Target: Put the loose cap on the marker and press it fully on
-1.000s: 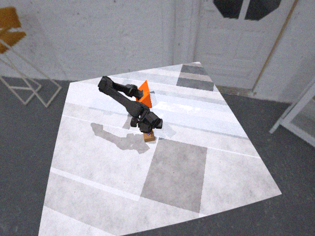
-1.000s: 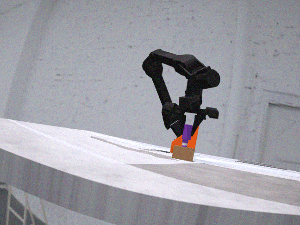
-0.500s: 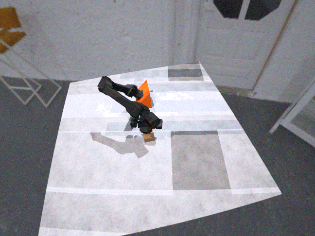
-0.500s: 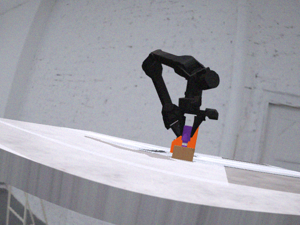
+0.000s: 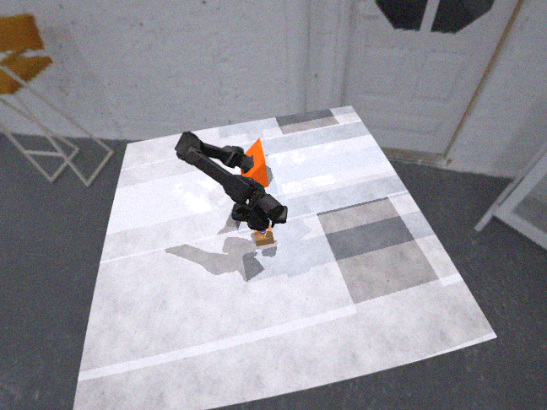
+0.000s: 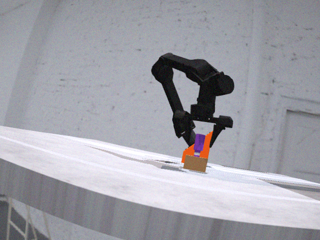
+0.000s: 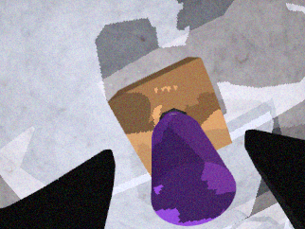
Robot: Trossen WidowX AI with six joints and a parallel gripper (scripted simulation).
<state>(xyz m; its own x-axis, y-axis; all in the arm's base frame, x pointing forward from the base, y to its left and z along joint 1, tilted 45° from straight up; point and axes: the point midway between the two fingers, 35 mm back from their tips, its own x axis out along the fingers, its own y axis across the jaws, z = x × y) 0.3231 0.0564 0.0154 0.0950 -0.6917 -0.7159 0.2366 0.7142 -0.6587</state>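
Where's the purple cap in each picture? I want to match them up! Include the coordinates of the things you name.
Top: only a tiny bit of purple (image 5: pixel 262 231) peeks out below the black arm, just under the middle.
Side: the purple cap (image 6: pixel 199 141) is right of the middle, low down, between the claw's (image 6: pixel 201 146) fingers.
Close-up: it's big, at the bottom, right of the middle (image 7: pixel 189 175).
In all three, look for the brown block (image 5: pixel 264 241) (image 6: pixel 195 163) (image 7: pixel 182 90).

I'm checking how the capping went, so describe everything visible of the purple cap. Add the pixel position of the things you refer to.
The purple cap (image 6: pixel 199 141) (image 7: pixel 191 184) is a smooth, plastic-looking cylinder, narrower at its lower end. It stands nearly upright above the tan holder block (image 6: pixel 195 163) (image 7: pixel 182 92), with a pale band beneath it. The open gripper's fingers flank it without touching. Whether it has clicked fully on, I cannot tell.
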